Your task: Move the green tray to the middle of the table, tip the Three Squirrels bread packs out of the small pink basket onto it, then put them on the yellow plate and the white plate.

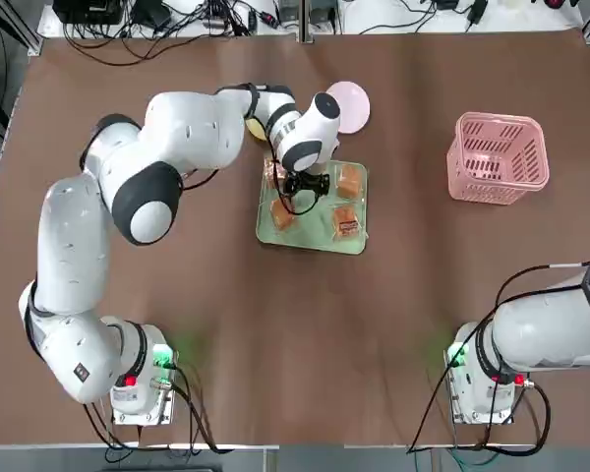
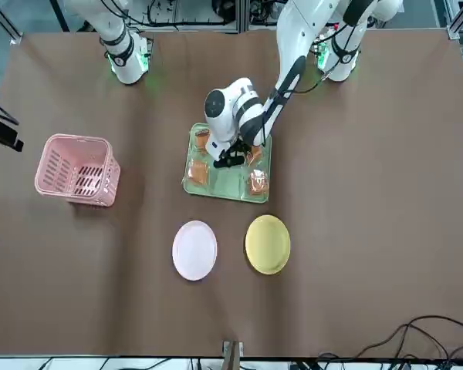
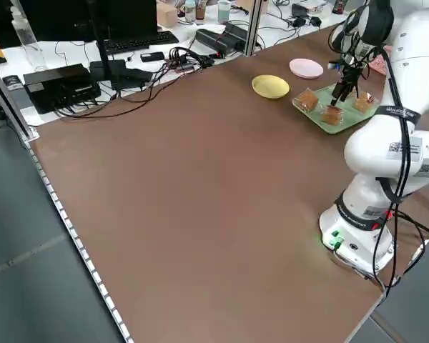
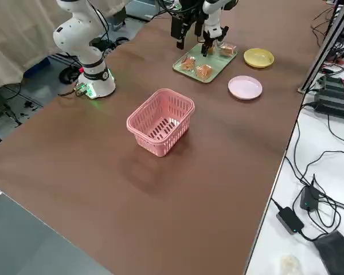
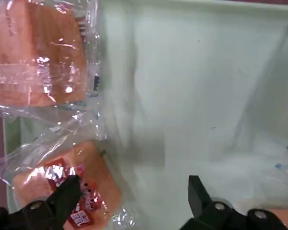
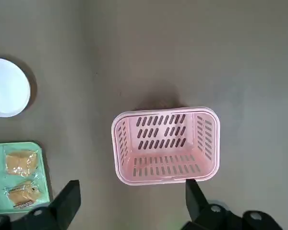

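Green tray [image 1: 313, 234]: mid-table, bearing four Three Squirrels bread packs [image 1: 347, 222], evidently tipped out for sorting. Small pink basket [image 1: 500, 157]: upright, empty, well apart to the robot's right. Left gripper [image 1: 305, 187]: low over the tray among the packs, fingers wide, holding nothing, seemingly lining up a pick. Yellow plate [image 2: 268, 243], white plate [image 2: 194, 250]: bare, just beyond the tray. Right gripper [image 6: 129, 203]: parked high, fingers wide.

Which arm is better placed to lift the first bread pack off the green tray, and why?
Left. The left gripper hangs open right above the bread packs on the green tray. The right gripper is parked far off, near the empty pink basket.
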Robot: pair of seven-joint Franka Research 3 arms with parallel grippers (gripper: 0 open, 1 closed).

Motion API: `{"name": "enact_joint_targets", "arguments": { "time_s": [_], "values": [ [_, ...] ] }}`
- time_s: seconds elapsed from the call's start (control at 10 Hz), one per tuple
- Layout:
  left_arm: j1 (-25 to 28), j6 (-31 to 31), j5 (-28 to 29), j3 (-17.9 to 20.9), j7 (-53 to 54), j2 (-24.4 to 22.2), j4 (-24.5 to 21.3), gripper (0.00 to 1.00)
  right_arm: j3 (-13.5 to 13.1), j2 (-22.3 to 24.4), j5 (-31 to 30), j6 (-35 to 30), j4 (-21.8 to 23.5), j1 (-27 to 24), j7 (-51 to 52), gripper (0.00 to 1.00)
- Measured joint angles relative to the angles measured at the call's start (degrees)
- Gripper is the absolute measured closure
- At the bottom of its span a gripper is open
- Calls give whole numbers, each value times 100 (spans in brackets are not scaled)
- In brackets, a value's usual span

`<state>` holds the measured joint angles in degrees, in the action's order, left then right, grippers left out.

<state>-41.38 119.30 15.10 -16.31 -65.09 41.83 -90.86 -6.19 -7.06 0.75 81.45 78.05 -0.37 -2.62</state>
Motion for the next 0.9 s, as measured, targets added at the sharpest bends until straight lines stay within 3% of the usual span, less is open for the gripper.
{"name": "enact_joint_targets", "arguments": {
  "time_s": [0.9],
  "values": [
    [-3, -306, 0, -38, 150, -33, -116, 0, 0, 0, 0, 0, 0, 0, 0, 3]
  ]
}}
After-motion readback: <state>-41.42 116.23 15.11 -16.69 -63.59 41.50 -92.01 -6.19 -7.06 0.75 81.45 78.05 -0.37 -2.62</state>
